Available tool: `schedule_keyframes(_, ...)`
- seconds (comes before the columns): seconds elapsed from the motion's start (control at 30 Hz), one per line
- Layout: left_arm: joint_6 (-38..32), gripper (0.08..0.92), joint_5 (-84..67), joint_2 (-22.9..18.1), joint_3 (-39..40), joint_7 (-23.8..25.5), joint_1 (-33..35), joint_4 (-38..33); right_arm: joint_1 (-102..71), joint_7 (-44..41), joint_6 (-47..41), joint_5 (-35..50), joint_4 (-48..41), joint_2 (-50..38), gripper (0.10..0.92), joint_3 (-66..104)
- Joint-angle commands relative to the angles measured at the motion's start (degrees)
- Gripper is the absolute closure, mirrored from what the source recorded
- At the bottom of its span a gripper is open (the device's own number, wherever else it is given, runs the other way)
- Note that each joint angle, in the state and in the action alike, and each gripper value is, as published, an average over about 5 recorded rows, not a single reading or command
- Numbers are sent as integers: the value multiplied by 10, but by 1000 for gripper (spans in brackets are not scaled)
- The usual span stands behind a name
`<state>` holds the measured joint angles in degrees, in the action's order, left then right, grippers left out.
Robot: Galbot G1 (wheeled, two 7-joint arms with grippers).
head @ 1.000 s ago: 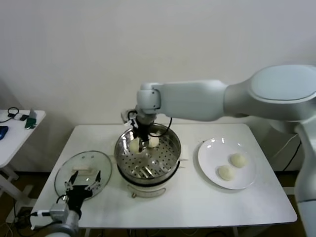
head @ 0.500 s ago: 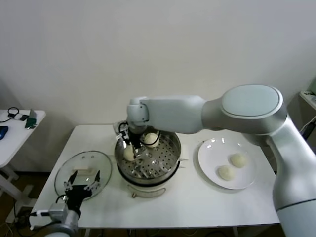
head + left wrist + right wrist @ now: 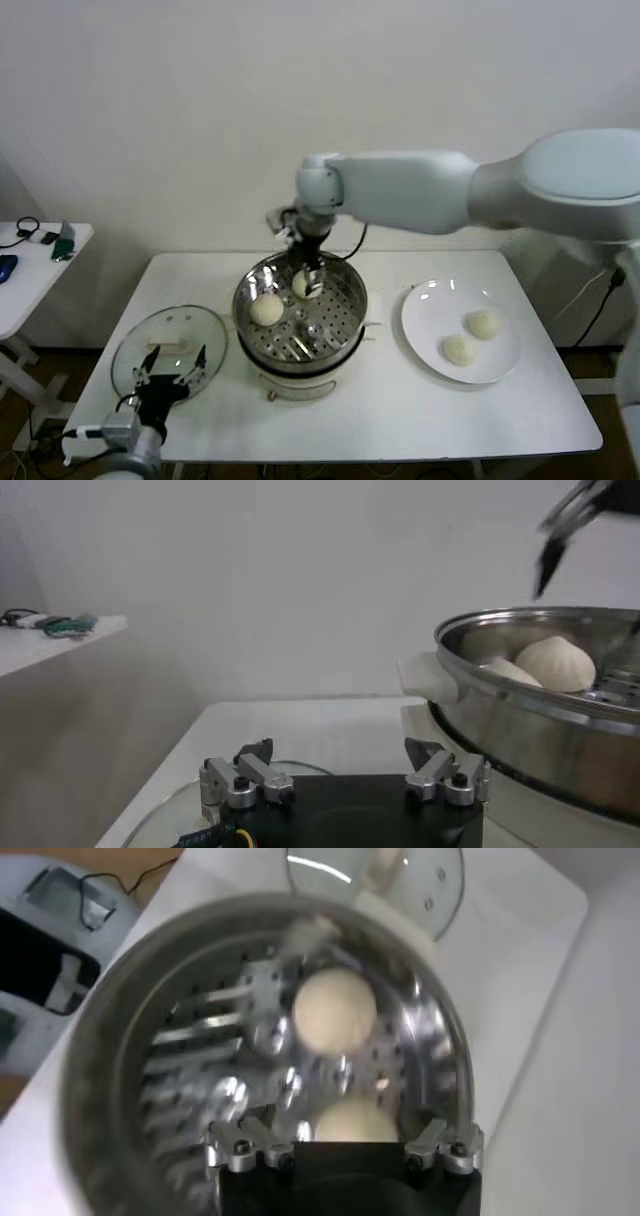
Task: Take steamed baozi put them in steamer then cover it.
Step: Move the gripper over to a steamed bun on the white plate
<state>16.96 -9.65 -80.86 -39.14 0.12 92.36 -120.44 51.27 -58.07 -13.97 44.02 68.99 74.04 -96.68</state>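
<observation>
**Two baozi in, two still on the plate**

Our right end effector (image 3: 310, 280) hangs just above the steamer (image 3: 345, 325), fingers apart and holding nothing. Two steamed baozi (image 3: 266, 310) sit inside on the perforated floor; two more baozi (image 3: 483, 324) lie on the white plate (image 3: 425, 335) to the right, well apart from the steamer. We judge the loading half done: next we should lift clear of the rim and reach for the plate. Our left end effector (image 3: 168, 378) waits open over the glass lid (image 3: 130, 345) on the counter (image 3: 400, 410), ready for covering. Nothing stands between steamer and plate.
</observation>
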Motion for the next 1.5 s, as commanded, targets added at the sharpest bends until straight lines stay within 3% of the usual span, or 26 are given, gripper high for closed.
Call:
schedule_keyframes(0.03,2,177,1,2,1,1,-2,1,106,-48,33,-9,109,-245,203,-110)
schedule_keyframes(0.3,0,177,2,4,0,3,-7,9,-39,-9,25,-144,118,-364,203,-84)
schedule_keyframes(0.6,-1,177,5,3,-5,3,-3,10,-194,15,11,-256,52,-361,203,26)
schedule_keyframes(1.5,-4,177,17,-2,-4,1,1,21,-314,40,-8,-280,-8,-301,203,123)
